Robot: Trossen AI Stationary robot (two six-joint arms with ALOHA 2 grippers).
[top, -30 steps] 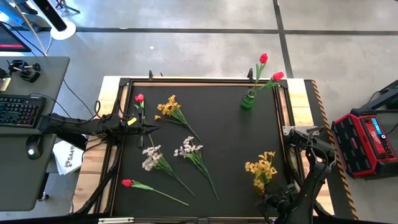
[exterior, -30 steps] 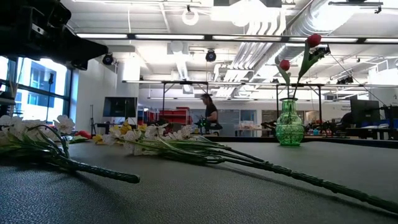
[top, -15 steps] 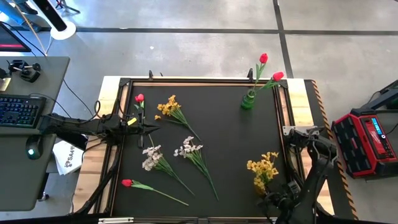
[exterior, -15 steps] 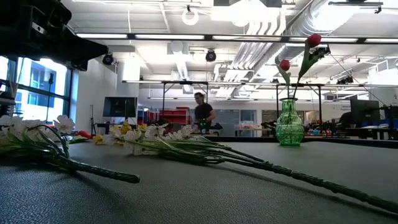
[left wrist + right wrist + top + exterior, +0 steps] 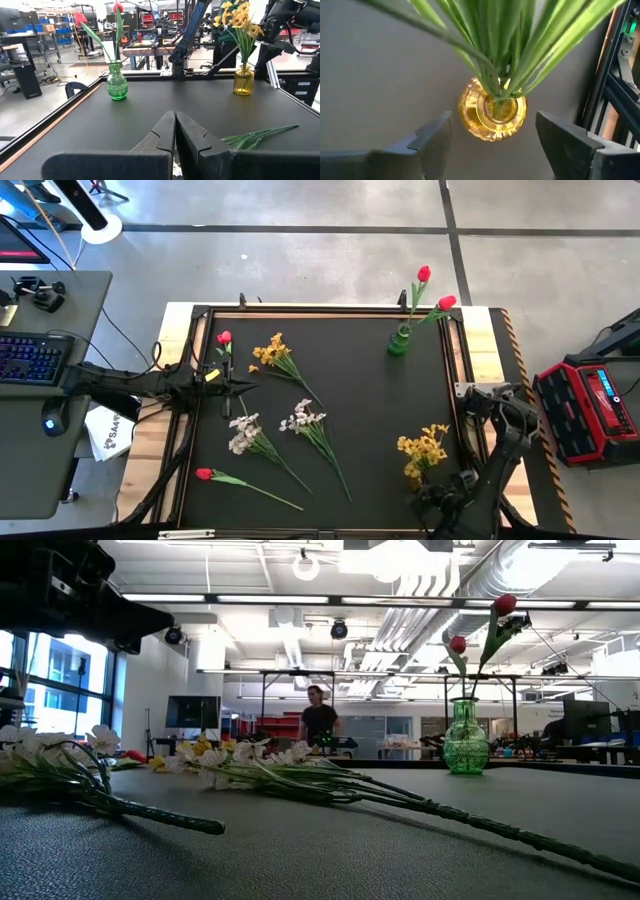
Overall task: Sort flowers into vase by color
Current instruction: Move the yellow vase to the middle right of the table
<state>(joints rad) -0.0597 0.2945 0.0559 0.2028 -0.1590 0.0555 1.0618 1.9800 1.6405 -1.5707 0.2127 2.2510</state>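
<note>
Since a second ago, the right gripper (image 5: 443, 502) has eased a little along the near edge of the black tabletop (image 5: 370, 400) by its right corner, and the yellow blossom bunch (image 5: 424, 452) beside it has shifted slightly; the loose flowers lie as they did. From the high view, two red tulip-like buds (image 5: 432, 288) already stand in the green glass vase (image 5: 400, 341) near the far right corner, and the yellow bunch stands near the right edge, so red and yellow are each partly sorted. Left on the tabletop are a red bud (image 5: 224, 338) and a yellow blossom stem (image 5: 275, 355) toward the far left corner, two white-pink blossom sprays (image 5: 245, 432) (image 5: 305, 418) mid-left, and another red bud (image 5: 205, 474) at the near left corner; no vase for the white sprays is visible. The low view shows the sprays' stems lying flat in the foreground, the green vase upright beyond them, and a person (image 5: 318, 723) in the room behind. In the left wrist view, the left gripper (image 5: 175, 131), hovering by the left edge, has its fingers pressed together on nothing. The right wrist view looks down into the amber glass vase (image 5: 493, 109), green stems in its mouth, with the right fingers spread wide to either side of it, holding nothing; roughly half the task appears done.
</note>
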